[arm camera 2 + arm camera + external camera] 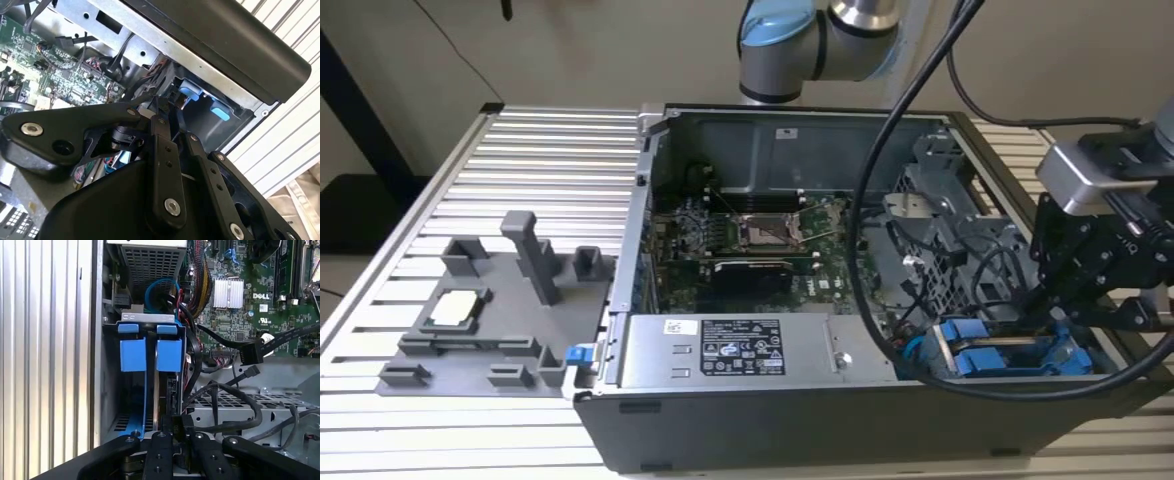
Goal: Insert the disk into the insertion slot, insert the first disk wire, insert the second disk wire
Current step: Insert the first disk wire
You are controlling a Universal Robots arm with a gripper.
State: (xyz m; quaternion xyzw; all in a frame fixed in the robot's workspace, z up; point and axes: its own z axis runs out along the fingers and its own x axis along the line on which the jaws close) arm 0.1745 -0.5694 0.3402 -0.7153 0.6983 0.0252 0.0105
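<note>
The disk (983, 360) sits in the insertion slot (1067, 360), low on the exterior view's right, inside the computer case (720, 420). The hand (1063, 318) hangs just above it. In the first wrist view its fingers (160, 452) are close together, pinching a small black plug (176, 422).

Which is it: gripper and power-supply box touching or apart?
Apart. The exterior view shows the gripper beside the blue handles, a clear gap from the power-supply box.
</note>
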